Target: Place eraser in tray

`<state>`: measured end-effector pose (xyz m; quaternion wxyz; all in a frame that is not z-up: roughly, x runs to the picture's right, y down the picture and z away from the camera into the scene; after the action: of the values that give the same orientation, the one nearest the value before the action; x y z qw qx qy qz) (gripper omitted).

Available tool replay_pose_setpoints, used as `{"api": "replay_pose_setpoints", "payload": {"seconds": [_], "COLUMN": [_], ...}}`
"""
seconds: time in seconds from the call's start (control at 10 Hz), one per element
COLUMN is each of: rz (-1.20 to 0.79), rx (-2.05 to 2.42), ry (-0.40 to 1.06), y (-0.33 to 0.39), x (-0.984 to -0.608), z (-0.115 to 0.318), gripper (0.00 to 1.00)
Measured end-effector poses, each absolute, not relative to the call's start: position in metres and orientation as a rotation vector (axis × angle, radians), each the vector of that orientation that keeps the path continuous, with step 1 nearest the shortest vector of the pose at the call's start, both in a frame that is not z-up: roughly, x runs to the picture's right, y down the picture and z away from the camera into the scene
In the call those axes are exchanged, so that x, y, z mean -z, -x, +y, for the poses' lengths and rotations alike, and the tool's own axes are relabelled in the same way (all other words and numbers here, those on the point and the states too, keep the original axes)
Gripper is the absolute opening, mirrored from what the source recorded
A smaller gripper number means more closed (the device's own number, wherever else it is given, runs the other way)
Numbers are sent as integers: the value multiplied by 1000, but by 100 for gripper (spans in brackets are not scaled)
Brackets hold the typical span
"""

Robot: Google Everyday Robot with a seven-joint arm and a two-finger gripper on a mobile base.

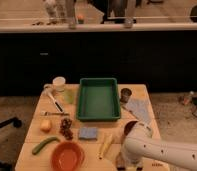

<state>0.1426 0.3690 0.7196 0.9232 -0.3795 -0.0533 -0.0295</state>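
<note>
The green tray (98, 116) stands in the middle of the wooden table, and nothing shows inside it. My white arm (157, 150) reaches in from the lower right over the table's front right corner. The gripper (126, 163) is the dark part at the arm's end, low at the table's front edge and right of the yellow bananas. The eraser does not show clearly. A small dark brown patch (127, 128) sits at the arm's upper left edge, and I cannot tell what it is.
A blue-grey sponge (88, 133) lies just in front of the tray. An orange bowl (68, 156), a green cucumber (44, 145), grapes (67, 128) and an orange fruit (46, 126) are at the front left. Cups (59, 83) stand left of the tray; a can (125, 94) and a grey cloth (138, 109) are to its right.
</note>
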Motion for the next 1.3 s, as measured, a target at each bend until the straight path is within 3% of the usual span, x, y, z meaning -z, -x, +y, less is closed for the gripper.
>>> {"api": "replay_pose_setpoints", "payload": {"seconds": [0.2, 0.3, 1.0, 1.3], "rz": [-103, -102, -133, -152], "rx": [32, 22, 5, 42], "ry": [785, 787, 781, 763], "y": [-148, -150, -143, -121], "x": [-725, -726, -721, -712], "z": [370, 370, 368, 365], "gripper": [78, 72, 4, 0]}}
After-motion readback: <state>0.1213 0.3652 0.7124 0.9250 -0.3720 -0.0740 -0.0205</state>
